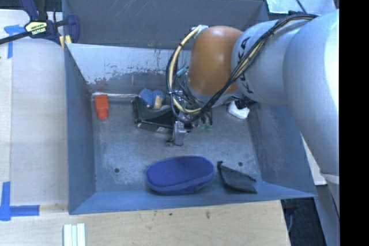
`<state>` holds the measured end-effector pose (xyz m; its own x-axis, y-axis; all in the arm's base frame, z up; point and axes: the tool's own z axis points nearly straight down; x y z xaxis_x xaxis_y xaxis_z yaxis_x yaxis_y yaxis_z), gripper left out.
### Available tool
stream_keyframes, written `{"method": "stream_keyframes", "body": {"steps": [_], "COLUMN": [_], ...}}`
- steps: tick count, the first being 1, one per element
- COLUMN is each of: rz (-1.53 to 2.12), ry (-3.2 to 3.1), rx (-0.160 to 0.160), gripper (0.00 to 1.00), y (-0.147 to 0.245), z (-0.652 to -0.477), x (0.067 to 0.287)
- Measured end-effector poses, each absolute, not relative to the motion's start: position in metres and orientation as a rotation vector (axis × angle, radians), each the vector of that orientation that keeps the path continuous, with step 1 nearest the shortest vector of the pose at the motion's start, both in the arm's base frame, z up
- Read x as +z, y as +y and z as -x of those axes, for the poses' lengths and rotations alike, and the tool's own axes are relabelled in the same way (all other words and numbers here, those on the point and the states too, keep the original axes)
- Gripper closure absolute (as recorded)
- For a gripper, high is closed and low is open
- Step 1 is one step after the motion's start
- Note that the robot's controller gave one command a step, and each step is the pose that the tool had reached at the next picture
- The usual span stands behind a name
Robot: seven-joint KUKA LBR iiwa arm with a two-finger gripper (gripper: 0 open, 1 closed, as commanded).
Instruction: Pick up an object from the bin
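Note:
My gripper (179, 134) is low in the middle of the bin, beneath the arm's orange cover, its grey tip close to the floor. Just left of it lies a flat black thing (151, 115), touching or nearly touching the tip. A small blue thing with a yellow spot (151, 98) rests on the black thing's far side. I see nothing held in the gripper.
A blue oval pouch (180, 174) lies near the front wall, with a small dark wedge-shaped thing (236, 179) to its right. An orange block (101, 106) sits by the left wall. A white thing (238, 110) peeks out under the arm on the right.

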<state>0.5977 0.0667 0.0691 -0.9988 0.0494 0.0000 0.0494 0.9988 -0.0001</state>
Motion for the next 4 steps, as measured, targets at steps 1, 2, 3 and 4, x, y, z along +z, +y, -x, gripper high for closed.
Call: {"method": "stream_keyframes", "body": {"steps": [1,2,3,4], "rz": [-0.082,-0.085,-0.085,-0.086], "ry": [3.141,3.132,3.135,3.141], "rx": [0.000,0.002,0.001,-0.001], "gripper": [0.00,1.00,1.00,1.00], "y": [0.088,0.087,0.087,0.086], "z": [-0.593,-0.595,-0.596,-0.596], "x": [0.070,0.072,0.074,0.108]}}
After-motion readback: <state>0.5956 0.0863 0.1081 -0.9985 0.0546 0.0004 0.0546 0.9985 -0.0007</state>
